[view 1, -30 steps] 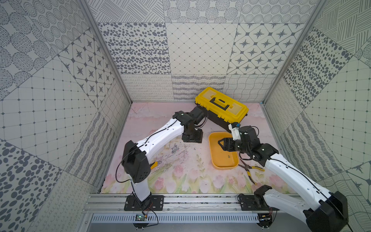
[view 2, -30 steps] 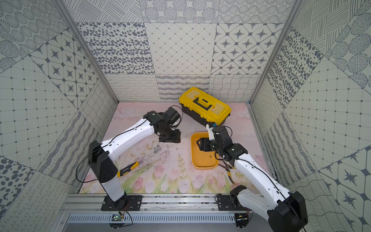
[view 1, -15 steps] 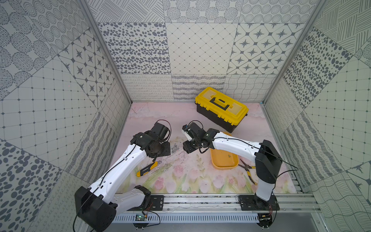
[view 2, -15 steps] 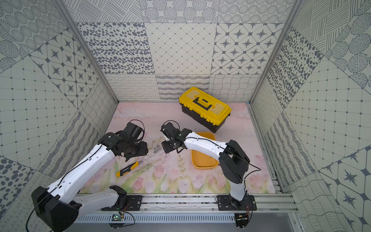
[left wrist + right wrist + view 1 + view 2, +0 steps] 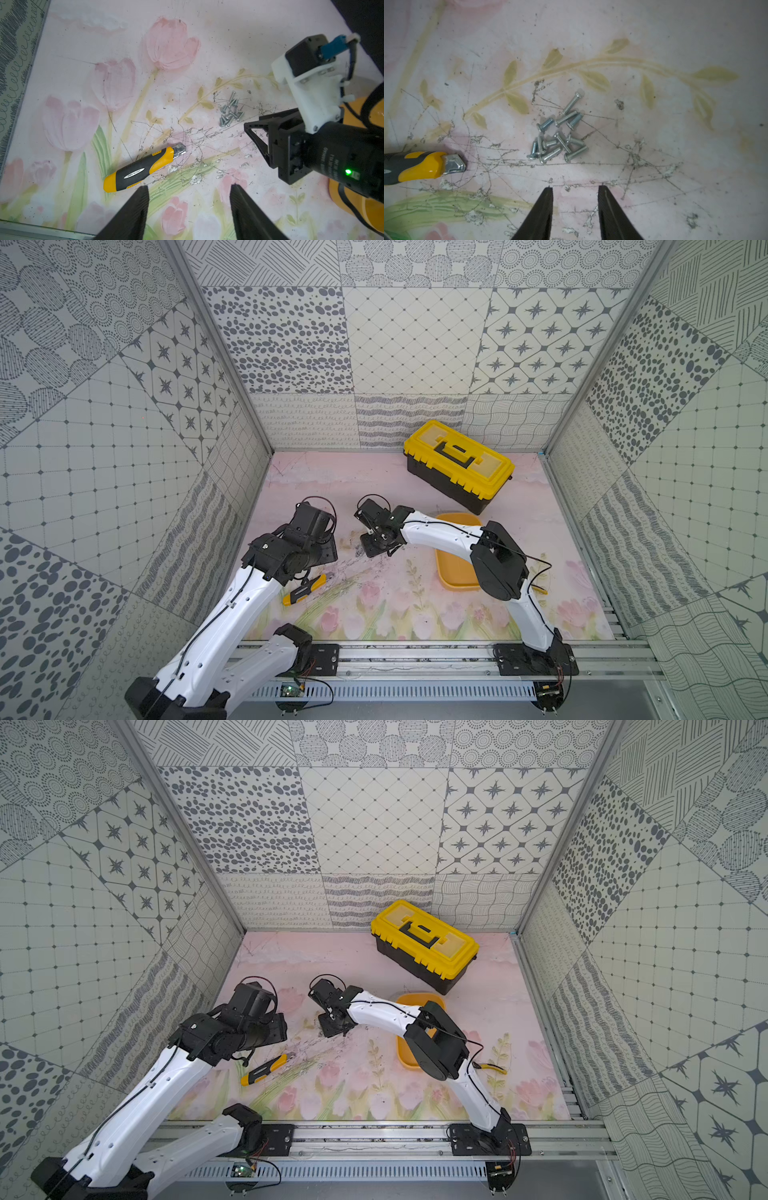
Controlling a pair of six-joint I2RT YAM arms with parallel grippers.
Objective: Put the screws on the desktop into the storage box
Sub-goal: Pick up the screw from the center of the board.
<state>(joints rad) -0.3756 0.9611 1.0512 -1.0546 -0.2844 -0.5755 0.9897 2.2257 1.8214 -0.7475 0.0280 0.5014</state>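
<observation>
- The screws (image 5: pixel 558 135) lie in one small loose pile on the pink tulip-printed worktop (image 5: pixel 207 41), about a dozen of them, several touching or crossing one another, amid dark scratches.
- The right end effector (image 5: pixel 575 188) hangs just beside the pile, on its storage-box side. Its two fingers stand apart with only bare worktop between them, and neither tip touches a screw.
- The left end effector (image 5: pixel 189 186) is farther from the pile, toward the robot. Its fingers are spread wide and hold nothing.
- The storage box (image 5: pixel 451 572), a shallow orange-yellow tray, sits to the right of the pile and apart from it, partly hidden under the right arm. I cannot tell whether any screw lies in it.
- A yellow and black utility knife (image 5: pixel 143 169) lies flat to the left of the pile, its metal tip pointing toward the screws but apart from them.
- A yellow-lidded black toolbox (image 5: pixel 457 466) stands well beyond the pile, to the right.
</observation>
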